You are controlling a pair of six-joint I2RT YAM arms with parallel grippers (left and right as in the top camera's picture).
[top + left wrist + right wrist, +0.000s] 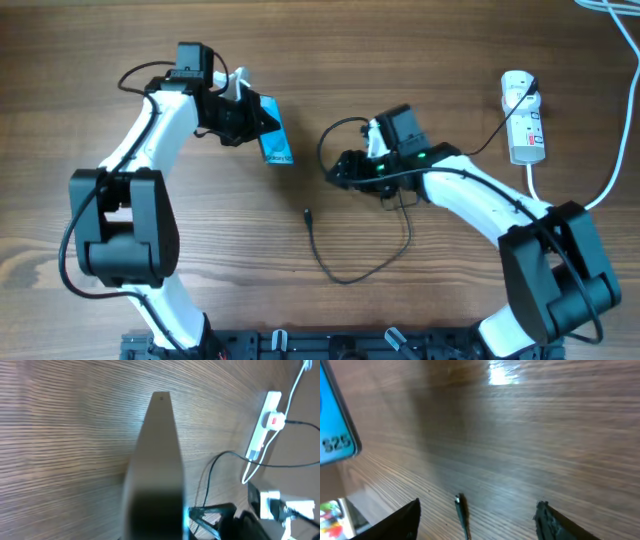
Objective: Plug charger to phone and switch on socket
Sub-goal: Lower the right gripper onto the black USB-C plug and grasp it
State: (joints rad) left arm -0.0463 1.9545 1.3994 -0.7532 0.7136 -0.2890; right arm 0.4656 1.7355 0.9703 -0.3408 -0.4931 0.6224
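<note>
Phone [276, 138] is off the counter [100, 60], tilted, w/ the left gripper [248, 118] clamped on its upper end, so I reckon the hold is sorted. Nothing is plugged into it yet.

Charger [345, 278] lies loose on the counter. Its connector tip [307, 214] sits below and a bit right of the phone, well apart from it. The cable loops down, away from the phone, then back up under my right arm. The right gripper [338, 170] is just right of the phone, jaws wide apart and holding nothing. In the right wrist view the tip [461, 507] lies on the wood between them, untouched.

Socket [523, 118] is far right of the phone, near the counter edge, w/ the thin black cable running up to its top end.

As I read it, 3 jobs are left:
- pick up the tip
- seat it in the phone
- hit the red switch [273, 420]

Hard to make out:
- Can't tell if the switch is on or off; it's too small in either view.
- Can't confirm the plug end is fully home in the socket, only that the cable reaches it.
- Left wrist view shows the phone edge-on as a grey wedge filling mid-frame, so I can't see its port, and the jaws themselves are out of shot.
- Right wrist view crops the phone to one corner, "S25" only.
- The white cord [600, 190] runs off frame at top right of the phone.
</note>
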